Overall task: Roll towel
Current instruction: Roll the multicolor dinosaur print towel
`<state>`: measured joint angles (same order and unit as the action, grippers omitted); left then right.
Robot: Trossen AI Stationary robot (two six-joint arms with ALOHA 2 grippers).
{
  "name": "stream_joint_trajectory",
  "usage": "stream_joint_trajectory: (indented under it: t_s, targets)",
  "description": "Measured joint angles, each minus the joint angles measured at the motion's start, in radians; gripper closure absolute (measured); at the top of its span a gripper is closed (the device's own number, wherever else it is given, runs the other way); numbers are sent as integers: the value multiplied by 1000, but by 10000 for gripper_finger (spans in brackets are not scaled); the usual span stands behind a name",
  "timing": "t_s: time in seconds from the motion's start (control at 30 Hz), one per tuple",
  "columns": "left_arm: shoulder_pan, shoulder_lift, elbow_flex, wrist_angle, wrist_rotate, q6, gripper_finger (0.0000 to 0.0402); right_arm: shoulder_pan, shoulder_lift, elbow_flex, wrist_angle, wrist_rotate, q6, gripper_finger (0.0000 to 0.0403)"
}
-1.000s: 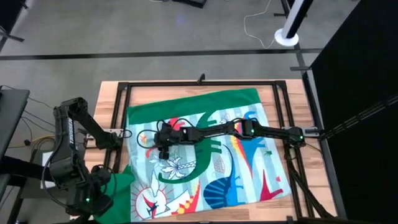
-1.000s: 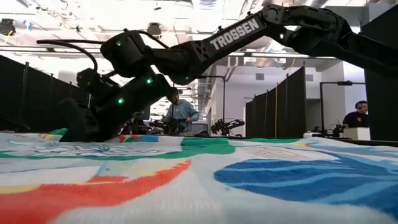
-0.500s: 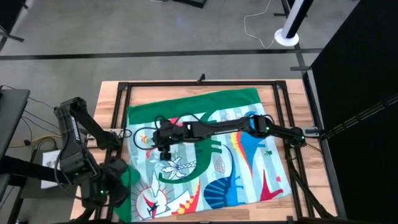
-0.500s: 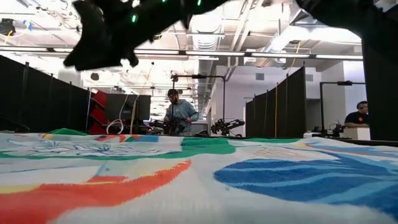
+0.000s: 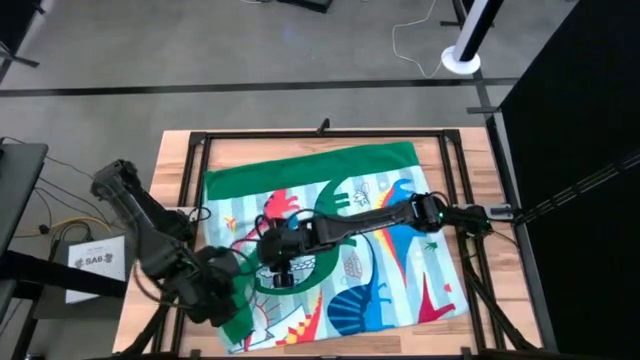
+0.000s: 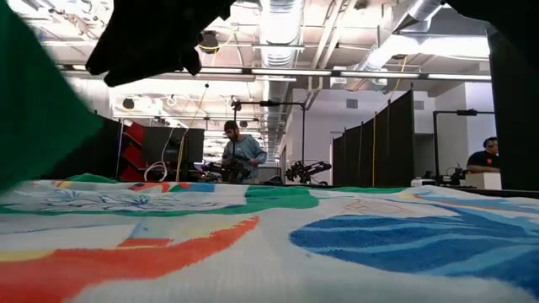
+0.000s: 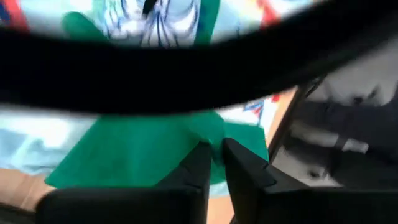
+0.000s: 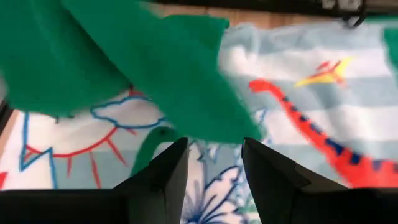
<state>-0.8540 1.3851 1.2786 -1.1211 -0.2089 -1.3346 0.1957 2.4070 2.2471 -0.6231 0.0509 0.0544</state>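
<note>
The towel [image 5: 380, 260] lies spread print-up on the wooden table, with a green band along its far edge. Its near left corner is raised and turned over, so its green underside [image 8: 155, 74] shows; the same flap [image 6: 34, 101] fills the left of the low view. My left gripper [image 5: 228, 290] is shut on that corner at the near left. My right gripper [image 5: 281, 277] reaches in from the right and hangs open above the print, just right of the flap. Its fingers [image 8: 267, 174] touch nothing. My left gripper pinches the green turned-over corner of the towel [image 7: 214, 140] between its two fingers, which stand almost together. The corner is lifted clear of the table and folded back toward the towel's middle. The rest of the towel lies flat. One layer or several, I cannot tell.
A black metal frame [image 5: 330, 133] runs around the wooden tabletop [image 5: 175, 160]. A paper sheet [image 5: 95, 262] lies off the table's left side. Beyond the table, people [image 6: 240, 156] stand among dark partitions.
My left gripper has moved toward the table's right edge with the towel's near left corner, which now stands lifted and folded over the print. My right gripper has risen off the towel and shifted a little toward the near edge.
</note>
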Motion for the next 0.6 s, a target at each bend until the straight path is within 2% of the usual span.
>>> stream_joint_trajectory:
  t_s: [0.17, 0.27, 0.37, 0.47, 0.6]
  targets:
    - [29, 9, -156, 301, 27, 80, 311, 2, -5, 0, -47, 2, 48, 253]
    - [40, 9, -205, 375, 39, 90, 284, 1, -18, 0, -113, 3, 40, 246]
    - [35, 7, -209, 300, 65, 73, 271, 13, -26, 0, -161, 3, -22, 241]
    - [14, 5, -210, 137, 62, 35, 268, 53, -33, 1, -182, 3, -131, 239]
    - [11, 4, -228, -55, -76, -22, 268, 110, -33, -52, -128, -7, -238, 239]
